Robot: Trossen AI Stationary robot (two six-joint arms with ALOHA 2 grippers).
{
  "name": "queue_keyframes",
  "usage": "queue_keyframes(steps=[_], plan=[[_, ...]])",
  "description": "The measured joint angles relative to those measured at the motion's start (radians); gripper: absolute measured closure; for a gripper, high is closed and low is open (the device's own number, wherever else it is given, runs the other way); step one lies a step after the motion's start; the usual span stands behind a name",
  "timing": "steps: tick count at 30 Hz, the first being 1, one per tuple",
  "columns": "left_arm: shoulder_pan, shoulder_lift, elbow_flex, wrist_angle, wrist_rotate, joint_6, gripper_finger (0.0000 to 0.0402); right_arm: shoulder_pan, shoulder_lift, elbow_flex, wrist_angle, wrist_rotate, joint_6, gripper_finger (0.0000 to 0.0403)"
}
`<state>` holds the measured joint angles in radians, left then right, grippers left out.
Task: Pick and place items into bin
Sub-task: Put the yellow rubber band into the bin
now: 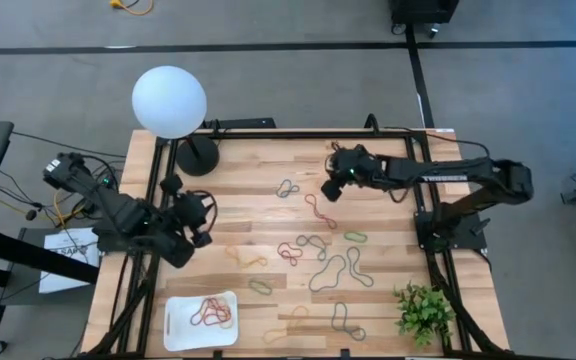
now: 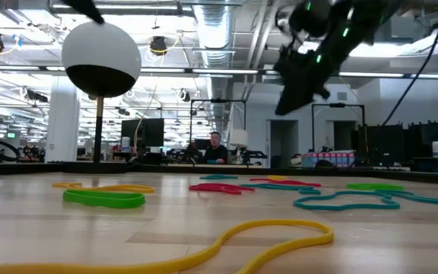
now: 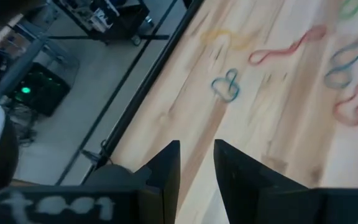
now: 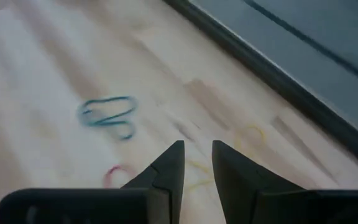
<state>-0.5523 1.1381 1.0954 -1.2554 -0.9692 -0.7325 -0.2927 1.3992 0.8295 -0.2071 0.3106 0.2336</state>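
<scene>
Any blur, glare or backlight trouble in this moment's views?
Left wrist view: the bands and wood are smeared by motion blur. Right wrist view: soft too, though the teal band still reads. Low view: the nearest yellow band is out of focus, and bright ceiling lights leave the arm above in silhouette. High view: even light, no glare.

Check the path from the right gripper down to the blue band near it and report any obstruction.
Nothing visible blocks it. The right gripper hangs above bare wood, and the blue band lies flat beside it, toward the table's middle, with only open tabletop between them. The lamp stands farther off.
</scene>
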Motion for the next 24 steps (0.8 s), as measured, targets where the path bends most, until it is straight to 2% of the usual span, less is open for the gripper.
queue_keyframes(steps=[3,6,9,14,24], plan=[[0.029,0.001,-0.094,0.105,-0.005,0.034,0.0313,-0.086,0.073,-0.014,0.009,-0.038,0.079,0.0326],[0.055,0.001,-0.166,0.232,-0.001,-0.037,0.0313,-0.148,0.156,-0.013,0.023,-0.131,0.114,0.0326],[0.075,0.001,-0.211,0.334,0.035,-0.066,0.0313,-0.178,0.233,-0.013,0.061,-0.155,0.113,0.0326],[0.084,0.005,-0.217,0.350,0.057,-0.013,0.0313,-0.196,0.325,-0.013,0.115,-0.155,0.102,0.0326],[0.084,0.005,-0.217,0.350,0.042,0.002,0.0313,-0.212,0.413,-0.005,0.206,-0.138,0.137,0.0326]])
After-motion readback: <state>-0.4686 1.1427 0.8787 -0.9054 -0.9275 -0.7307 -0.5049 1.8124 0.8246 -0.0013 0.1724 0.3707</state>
